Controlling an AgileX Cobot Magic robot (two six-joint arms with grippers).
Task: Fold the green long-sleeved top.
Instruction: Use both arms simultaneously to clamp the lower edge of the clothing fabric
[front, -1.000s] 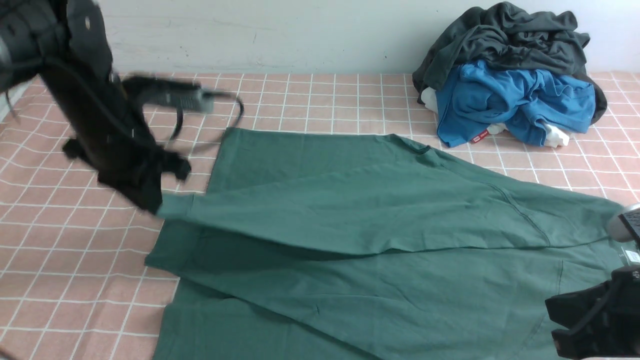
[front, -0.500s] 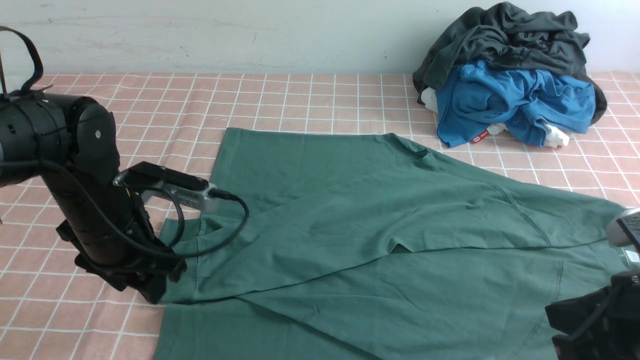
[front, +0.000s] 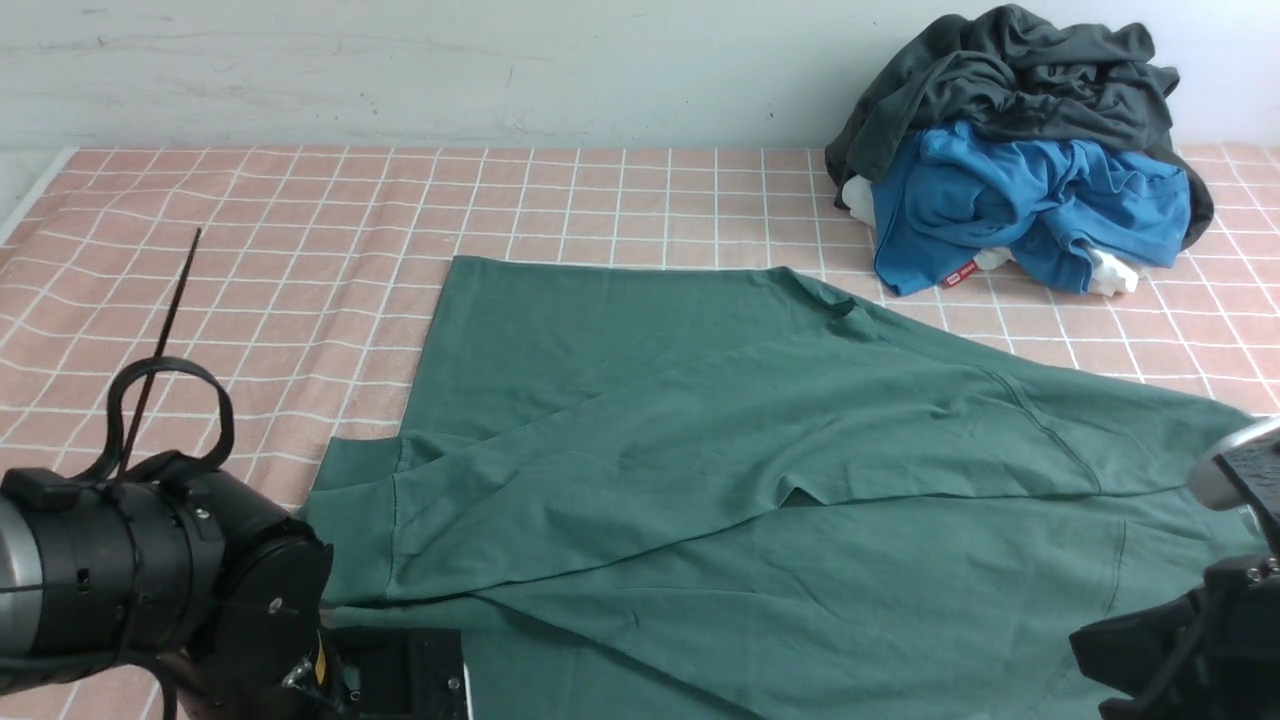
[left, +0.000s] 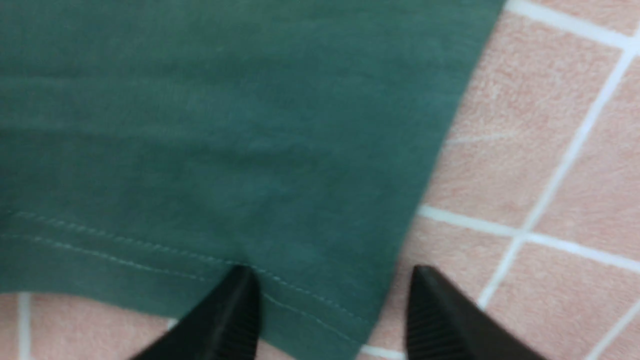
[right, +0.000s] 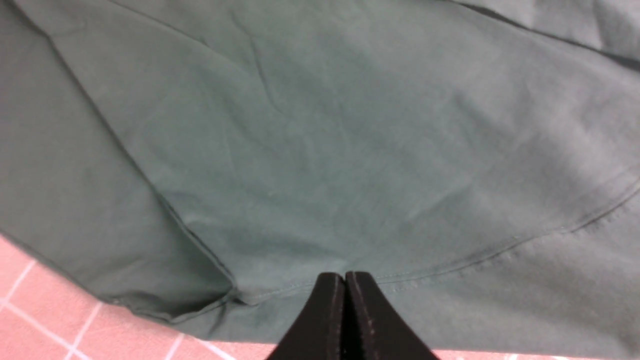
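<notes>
Top (front: 760, 470) lies flat on the checked cloth (front: 300, 220), long axis running left-right across your front view. The hem is at the left, collar and shoulders at the right, and one sleeve (front: 600, 470) is laid across the body with its cuff near the hem. Left gripper (left: 331, 285) sits jaws apart over the near hem corner, gripping nothing, so I'd take the hem end with the left arm; right gripper (right: 345, 285) is pressed together and empty, over the top's right end.
</notes>
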